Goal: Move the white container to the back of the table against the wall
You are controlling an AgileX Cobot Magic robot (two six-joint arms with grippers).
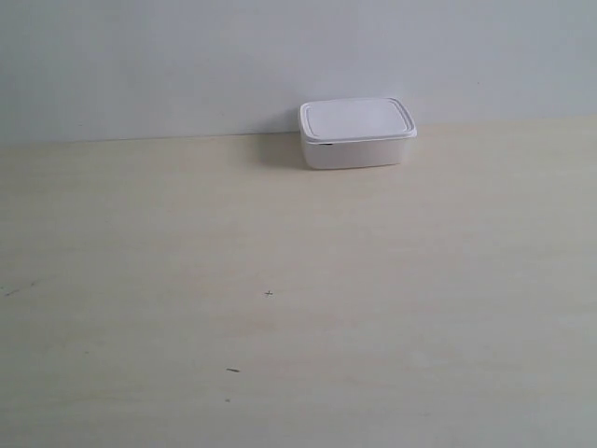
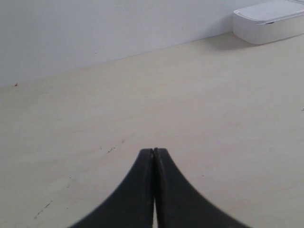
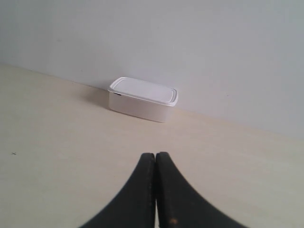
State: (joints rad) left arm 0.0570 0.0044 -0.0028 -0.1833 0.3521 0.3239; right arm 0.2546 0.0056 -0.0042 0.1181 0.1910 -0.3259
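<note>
Right wrist view, white container (image 3: 142,98) apparently touching wall (image 3: 199,38), well beyond right hand (image 3: 155,155), pressed together.

White container (image 1: 357,133), lid on, at table's (image 1: 280,280) back edge against wall (image 1: 187,56)

The white container (image 1: 357,133) is a shallow rectangular plastic box with rounded corners, closed by a flat, rimmed white lid (image 1: 355,119). It sits upright and level on the far edge of the table (image 1: 280,280), a wide pale cream wood-grain surface with a few tiny dark specks. Its back lies close against the plain grey-white wall (image 1: 187,56); actual contact cannot be told.
</note>
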